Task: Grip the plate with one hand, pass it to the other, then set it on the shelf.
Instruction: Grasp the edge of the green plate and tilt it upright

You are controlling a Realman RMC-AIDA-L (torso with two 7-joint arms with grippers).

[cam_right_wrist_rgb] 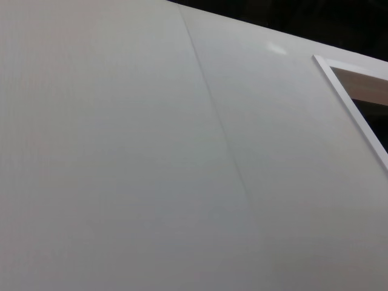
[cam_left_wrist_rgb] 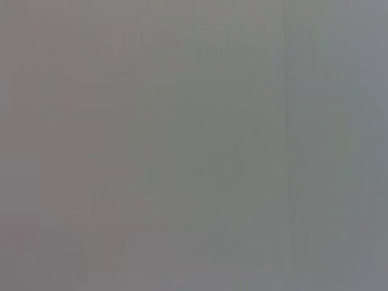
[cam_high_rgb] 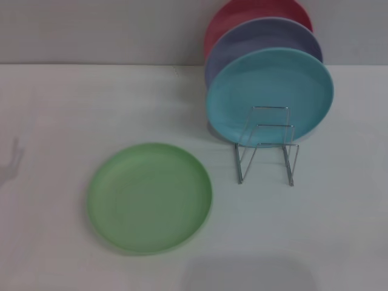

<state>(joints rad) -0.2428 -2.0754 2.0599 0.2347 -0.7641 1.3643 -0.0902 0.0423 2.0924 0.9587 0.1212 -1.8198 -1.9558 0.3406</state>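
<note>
turquoise plate (cam_high_rgb: 270, 94), lavender plate (cam_high_rgb: 267, 42), red plate (cam_high_rgb: 242, 15) upright; white table (cam_high_rgb: 339, 230).

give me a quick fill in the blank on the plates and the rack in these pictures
1. The light green plate lies ____ on the white table, not in the wire rack.
2. The plate standing nearest the front of the rack is ____ in colour.
3. The number of plates standing upright in the rack is ____.
4. The rack's empty front loops lie to the robot's ____ of the green plate.

Missing words: flat; turquoise-blue; three; right
</note>
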